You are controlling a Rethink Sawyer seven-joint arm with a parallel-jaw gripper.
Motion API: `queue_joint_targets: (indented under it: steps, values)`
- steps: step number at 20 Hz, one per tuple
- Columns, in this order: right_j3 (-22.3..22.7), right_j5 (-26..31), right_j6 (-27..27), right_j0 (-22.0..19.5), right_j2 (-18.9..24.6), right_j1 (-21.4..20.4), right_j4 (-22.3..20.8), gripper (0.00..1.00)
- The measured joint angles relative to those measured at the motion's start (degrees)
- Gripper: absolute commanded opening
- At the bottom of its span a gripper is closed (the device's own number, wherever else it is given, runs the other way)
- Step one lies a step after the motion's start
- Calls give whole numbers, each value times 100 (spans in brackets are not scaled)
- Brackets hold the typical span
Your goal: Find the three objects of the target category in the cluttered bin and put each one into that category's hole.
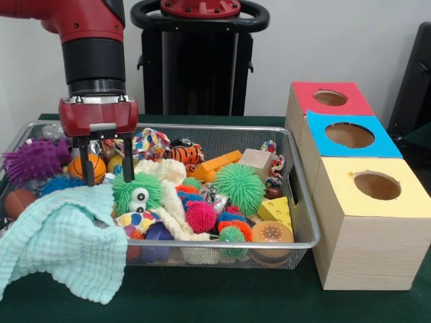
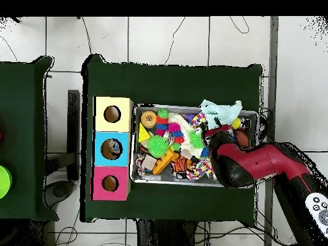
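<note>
mint cloth [image 1: 60, 249] drapes the wire bin [image 1: 304, 222]; open tool [image 1: 104, 161] hangs above toys, no writing legible.

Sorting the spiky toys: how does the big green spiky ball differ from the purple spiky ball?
The big green spiky ball lies mid-bin, fully exposed; the purple spiky ball sits at the bin's end farthest from the boxes. The green one has thin dense spikes, the purple one thicker, stubbier ones. Both look like soft rubber.

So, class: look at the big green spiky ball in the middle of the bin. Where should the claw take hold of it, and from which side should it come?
Probably from straight above. The green spiky ball sits on top of the pile in the wire bin, its upper half uncovered, while other toys crowd its sides. Being round, it is best gripped across its widest part, the fingers pushing in among the soft spikes. The claw hangs open over the bin's other end.
</note>
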Motion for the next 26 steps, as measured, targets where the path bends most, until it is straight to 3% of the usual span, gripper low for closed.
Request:
queue_joint_targets:
  steps: [6,18,23,26]
  values:
    - [-183,-269,1,424,-516,-49,-190,100]
    - [-1210,-825,8,2272,-2689,-27,-768,100]
    - [-1509,-854,8,2620,-3238,40,-766,100]
    - [-1639,-848,8,2625,-3419,104,-736,100]
